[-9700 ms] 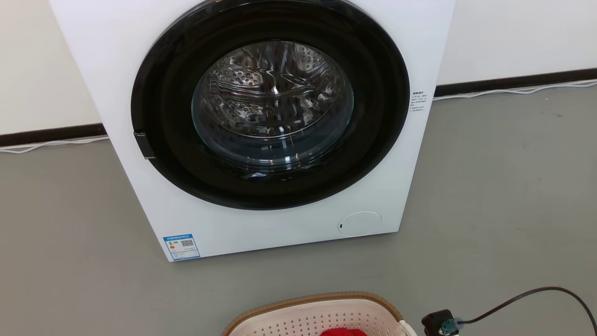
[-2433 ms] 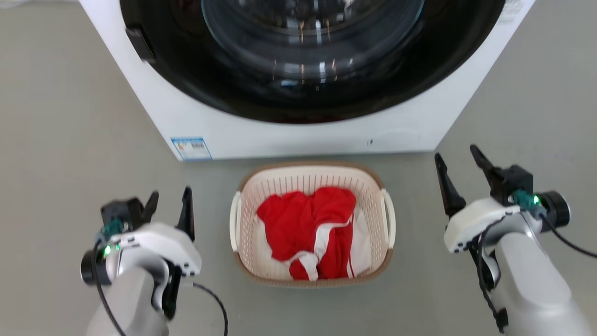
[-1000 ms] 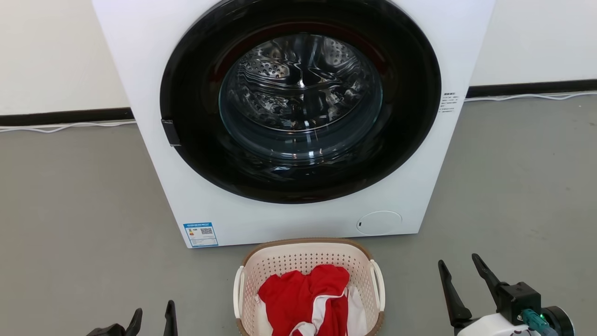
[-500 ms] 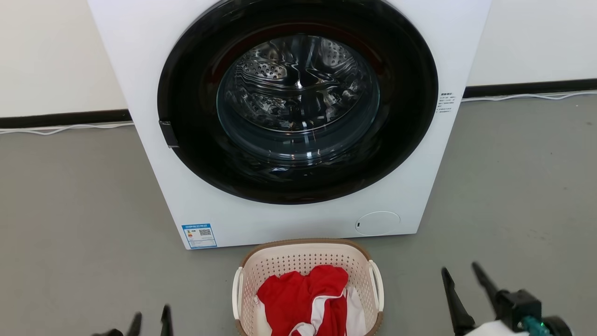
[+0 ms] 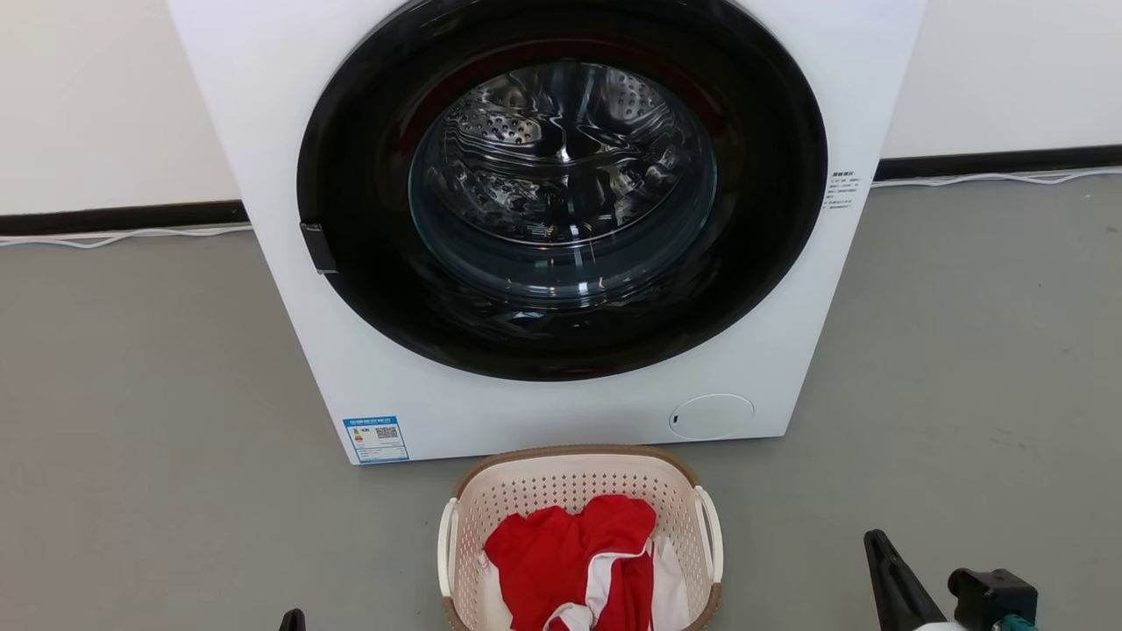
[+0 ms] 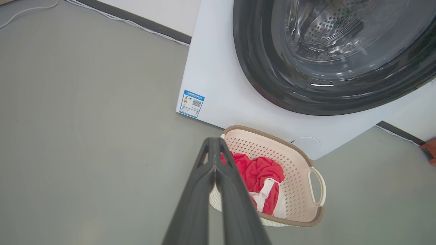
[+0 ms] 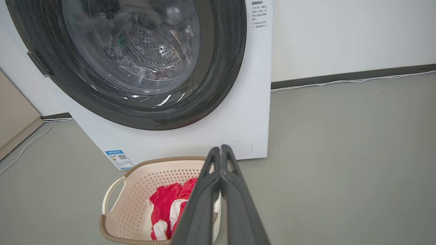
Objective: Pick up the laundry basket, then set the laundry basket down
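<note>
The grey floor (image 5: 131,394) is spreading across the lower scene. It is meeting a pale wall (image 5: 96,96) along a dark baseboard (image 5: 114,217), with a thin white cable (image 5: 105,238) running just in front of it. The white washer (image 5: 543,416) is standing on the floor at the 12 o'clock side of the head view. Its round black-rimmed door (image 5: 351,289) is sitting shut, the glass showing the steel drum (image 5: 561,158) behind.

The laundry basket (image 5: 561,486) is resting upright on the floor at 6 o'clock from the washer, just in front of its base (whether the rim is touching the cabinet is not clear). White loop handles (image 5: 445,548) are sitting at its 9 o'clock and 3 o'clock sides. A red garment (image 5: 561,552) with white trim is lying bunched inside it.

In the head view the right gripper (image 7: 220,149) is hanging at 4 o'clock from the basket, apart from it. Its two dark fingers (image 7: 204,204) are pressing flat together with nothing between them. The left gripper (image 6: 214,143) is sitting at 8 o'clock from the basket, its tip peeking over the head view's bottom edge. Its wrist view is showing it pressed together too, pinching nothing.

A blue label (image 5: 375,438) is sticking at 7 o'clock of the door, a round cap (image 5: 712,416) at 5 o'clock, and a small dark latch (image 5: 317,248) at 9 o'clock.
</note>
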